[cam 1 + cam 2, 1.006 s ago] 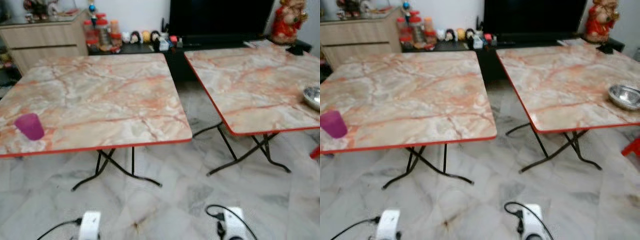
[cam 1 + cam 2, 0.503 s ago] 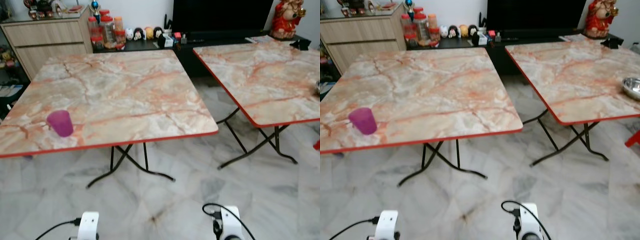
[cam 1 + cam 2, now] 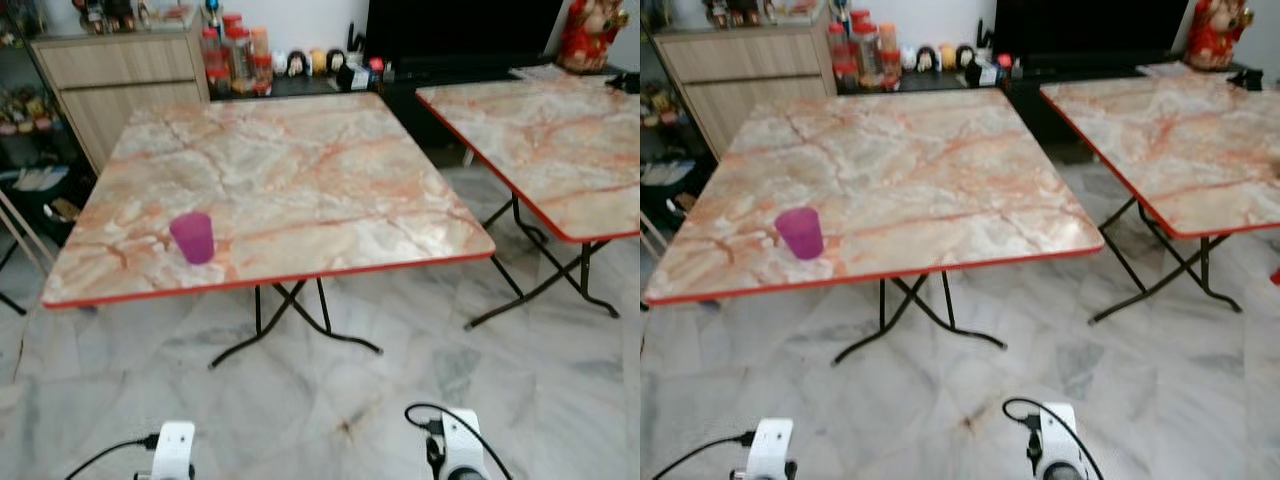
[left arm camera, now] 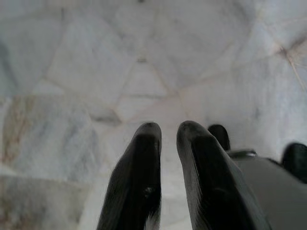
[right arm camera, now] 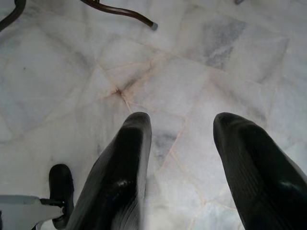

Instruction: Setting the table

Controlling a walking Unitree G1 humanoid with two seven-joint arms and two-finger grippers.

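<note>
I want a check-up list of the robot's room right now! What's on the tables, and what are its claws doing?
Surface: two marble-patterned folding tables, the near table and the second table on the robot's right.
Job's things: one purple cup, upright near the near table's front left edge.
Clutter: jars and small figurines on the low shelf behind.
Claws: left claw nearly shut, empty, pointing at the floor; right claw open, empty, over the floor.
Cables: black cable at the right wrist, another at the left.
Surroundings: marble floor, wooden cabinet, dark TV, red statue.
</note>
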